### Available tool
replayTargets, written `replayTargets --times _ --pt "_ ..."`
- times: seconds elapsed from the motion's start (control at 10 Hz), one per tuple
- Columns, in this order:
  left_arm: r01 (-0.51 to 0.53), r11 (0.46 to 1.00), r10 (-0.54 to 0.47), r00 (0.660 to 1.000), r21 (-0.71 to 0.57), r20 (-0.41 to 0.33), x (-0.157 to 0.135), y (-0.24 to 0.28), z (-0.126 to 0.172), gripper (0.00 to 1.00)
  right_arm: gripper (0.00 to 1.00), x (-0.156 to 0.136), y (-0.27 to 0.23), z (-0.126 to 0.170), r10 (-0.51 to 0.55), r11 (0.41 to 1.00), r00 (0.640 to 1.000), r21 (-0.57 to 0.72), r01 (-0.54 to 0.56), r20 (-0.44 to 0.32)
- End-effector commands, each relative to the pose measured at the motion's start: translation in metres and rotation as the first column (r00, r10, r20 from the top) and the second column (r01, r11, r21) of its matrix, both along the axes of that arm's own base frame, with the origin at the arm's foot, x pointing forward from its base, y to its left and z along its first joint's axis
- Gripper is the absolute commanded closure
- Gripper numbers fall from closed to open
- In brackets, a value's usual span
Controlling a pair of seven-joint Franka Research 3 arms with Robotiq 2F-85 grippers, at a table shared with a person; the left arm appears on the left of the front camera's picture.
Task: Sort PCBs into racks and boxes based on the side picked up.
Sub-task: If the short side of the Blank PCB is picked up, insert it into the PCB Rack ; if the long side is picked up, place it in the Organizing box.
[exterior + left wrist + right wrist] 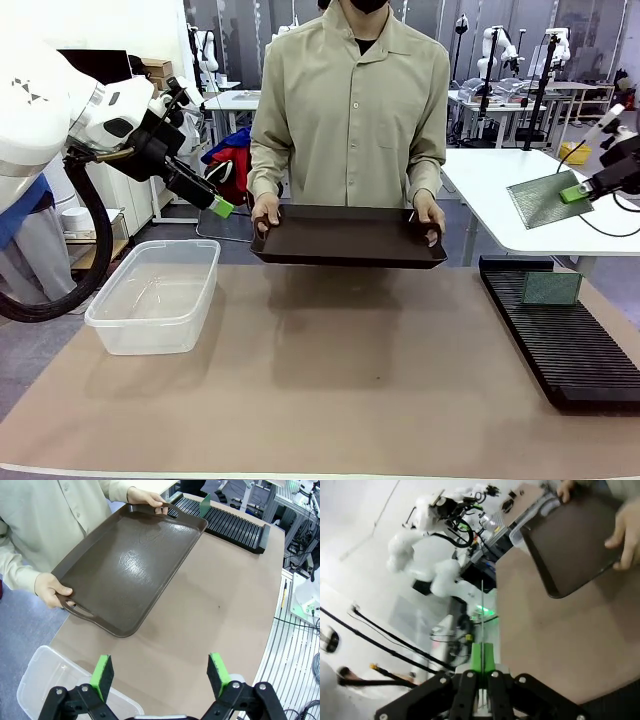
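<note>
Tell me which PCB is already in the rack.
The upright PCB, standing in a slot at the far end of the rack. The other PCB is in the air above it, clamped in the right claw.

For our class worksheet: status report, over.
Left gripper open, empty. Right gripper shut on PCB, raised, rack side. Person holds tray, clear of both.

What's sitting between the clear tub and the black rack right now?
Front view: bare tabletop between tub and rack; the person holds the brown tray over its far edge.
</note>
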State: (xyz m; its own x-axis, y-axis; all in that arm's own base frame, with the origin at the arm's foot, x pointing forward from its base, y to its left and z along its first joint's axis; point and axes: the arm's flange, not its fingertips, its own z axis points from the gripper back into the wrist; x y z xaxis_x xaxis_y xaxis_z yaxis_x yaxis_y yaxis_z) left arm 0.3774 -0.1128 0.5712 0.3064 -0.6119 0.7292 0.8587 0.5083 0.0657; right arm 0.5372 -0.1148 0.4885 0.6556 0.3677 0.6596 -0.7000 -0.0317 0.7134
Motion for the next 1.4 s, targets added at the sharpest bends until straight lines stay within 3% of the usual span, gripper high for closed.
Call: replayTargets --times 0.0,0.1,0.3,0.4,0.6,0.7,1.2,1.3 --pt "0.006 1.000 -0.005 1.000 0.003 -0.003 0.000 0.001 -0.002 0.00 0.98 -0.031 -0.008 -0.013 -0.044 0.999 0.972 0.007 0.044 0.231" --pt "0.006 1.000 -0.005 1.000 0.003 -0.003 0.000 0.001 -0.002 0.00 0.98 -0.036 -0.019 -0.013 -0.051 0.999 0.931 0.014 0.049 0.361" --pt "0.006 1.000 -0.005 1.000 0.003 -0.003 0.000 0.001 -0.002 0.00 0.98 -0.045 -0.041 -0.021 -0.081 0.995 0.873 -0.017 0.101 0.481" --pt "0.006 1.000 -0.005 1.000 0.003 -0.003 0.000 0.001 -0.002 0.00 0.98 -0.045 -0.055 -0.022 -0.084 0.994 0.864 -0.020 0.108 0.497" --pt "0.006 1.000 -0.005 1.000 0.003 -0.003 0.000 0.001 -0.002 0.00 0.98 -0.033 -0.084 -0.033 -0.145 0.989 0.899 0.032 0.145 0.414" --pt "0.006 1.000 -0.005 1.000 0.003 -0.003 0.000 0.001 -0.002 0.00 0.98 -0.039 -0.065 -0.020 -0.100 0.994 0.871 0.001 0.113 0.481" --pt "0.006 1.000 -0.005 1.000 0.003 -0.003 0.000 0.001 -0.002 0.00 0.98 -0.038 -0.068 -0.023 -0.103 0.993 0.873 0.003 0.116 0.477" --pt "0.006 1.000 -0.005 1.000 0.003 -0.003 0.000 0.001 -0.002 0.00 0.98 -0.026 -0.067 -0.032 -0.056 0.997 0.832 -0.014 0.076 0.551"
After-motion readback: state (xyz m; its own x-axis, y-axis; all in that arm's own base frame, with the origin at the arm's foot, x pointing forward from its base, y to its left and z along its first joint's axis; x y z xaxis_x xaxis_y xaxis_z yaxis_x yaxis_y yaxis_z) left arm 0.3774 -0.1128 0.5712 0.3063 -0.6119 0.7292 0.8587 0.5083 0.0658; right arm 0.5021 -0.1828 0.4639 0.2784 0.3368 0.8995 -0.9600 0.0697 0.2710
